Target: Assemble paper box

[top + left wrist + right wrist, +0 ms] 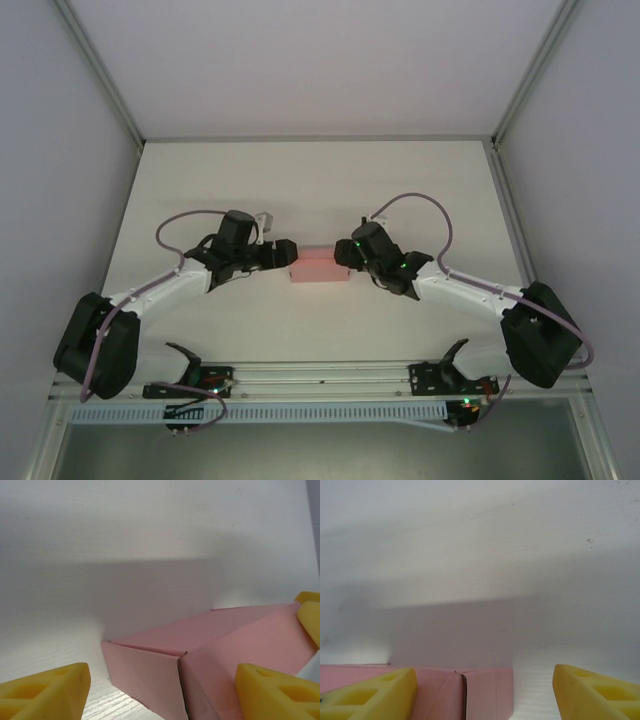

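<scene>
A small rectangular box of thin pink card [318, 268] lies centrally on the white, faintly grained desk [300, 180]. The left gripper [163, 674] and right gripper [485, 674] straddle its opposite ends, yellow hollow-celled jaws released; both wrist views crop its base.

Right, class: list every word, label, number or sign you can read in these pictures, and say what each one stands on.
There are none: no word, label, number or sign can be read.
The paper box is plain pink card, with no print on the faces that show.
The yellow fingers and the white table carry no markings.
</scene>
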Robot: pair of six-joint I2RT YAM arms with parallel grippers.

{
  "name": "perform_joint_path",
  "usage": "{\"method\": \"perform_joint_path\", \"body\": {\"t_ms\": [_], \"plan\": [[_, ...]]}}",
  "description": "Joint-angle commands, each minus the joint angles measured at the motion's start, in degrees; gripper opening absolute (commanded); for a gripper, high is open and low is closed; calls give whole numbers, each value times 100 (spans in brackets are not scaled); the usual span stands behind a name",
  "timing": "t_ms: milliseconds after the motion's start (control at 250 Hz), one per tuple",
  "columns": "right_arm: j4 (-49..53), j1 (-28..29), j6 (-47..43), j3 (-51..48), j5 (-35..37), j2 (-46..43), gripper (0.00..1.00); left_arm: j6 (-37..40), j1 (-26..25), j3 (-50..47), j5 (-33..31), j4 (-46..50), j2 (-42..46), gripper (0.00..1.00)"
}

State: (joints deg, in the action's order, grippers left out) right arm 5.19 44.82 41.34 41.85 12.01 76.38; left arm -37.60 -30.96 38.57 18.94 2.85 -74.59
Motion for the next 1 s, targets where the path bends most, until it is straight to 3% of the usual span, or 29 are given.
{"method": "perform_joint_path", "body": {"t_ms": [0, 252, 435, 679, 755, 998], "plan": [[377, -61, 66, -399, -71, 82, 70, -159, 116, -411, 240, -170, 91, 66], [-283, -118, -38, -847, -391, 106, 60, -267, 151, -1011, 631, -1050, 27, 33], [-1107, -144, -522, -1530, -593, -16, 56, -171, 150, -1344, 686, -1300, 49, 24], [-2058, -467, -493, -2165, -1260, 108, 38, 42, 160, -1472, 691, -1329, -217, 10], [-2345, -474, -639, -2308, -1321, 227, 32, 182, 160, -1497, 667, -1369, -405, 1], [-4889, -518, -1483, -3222, -1619, 1055, 10, 724, 145, -1795, 654, -2095, -889, 0]]}}
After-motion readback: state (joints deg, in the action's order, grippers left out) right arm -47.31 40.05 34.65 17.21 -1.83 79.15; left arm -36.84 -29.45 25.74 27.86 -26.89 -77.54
